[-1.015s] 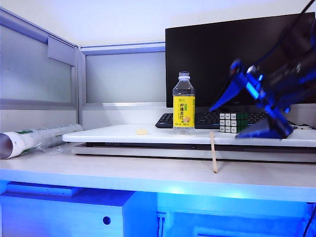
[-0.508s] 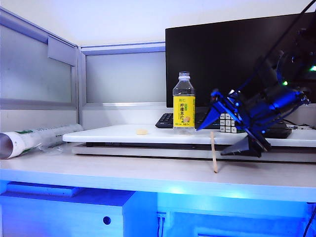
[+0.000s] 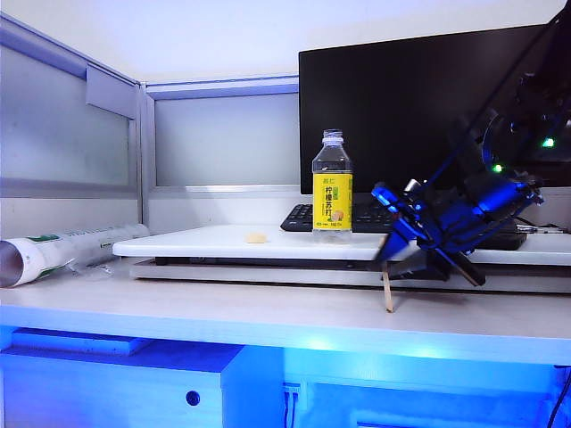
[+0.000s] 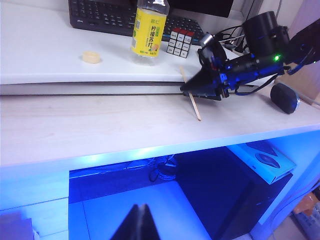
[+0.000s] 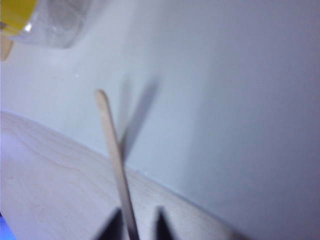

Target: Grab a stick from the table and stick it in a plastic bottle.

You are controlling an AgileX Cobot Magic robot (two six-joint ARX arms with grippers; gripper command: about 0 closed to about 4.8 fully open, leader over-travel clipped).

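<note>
Since it hangs nearest my camera, left gripper (image 4: 141, 220): fingers pressed together, clenched on nothing, out past the table's front edge and above the space under the desk.
Table (image 3: 223, 316): front strip is bare pale wood from the left side to the stick; that is my open room.
Stick (image 3: 385, 283): one only; lower end on the front strip, upper part leaning against the edge of the raised board (image 3: 205, 241).
Right gripper (image 3: 390, 259): low at the board's edge, one finger on each side of the stick's upper half, standing close together; my wrist picture is blurred, so I cannot tell whether they clamp it.
Rolled tube (image 3: 53, 250): one, lying at the far left edge, well apart from the stick.
Lump (image 3: 256, 237): one, small and yellowish, on the board near its front edge.
Plastic bottle (image 3: 332, 192): one, upright on the board with its cap off, left of the right gripper in the exterior view, not touching it.
Cube (image 4: 179, 42): one, just beside the bottle.
Keyboard (image 3: 299, 218): one, behind the bottle.
Monitor (image 3: 401, 107): one, dark, closing off the back.
</note>
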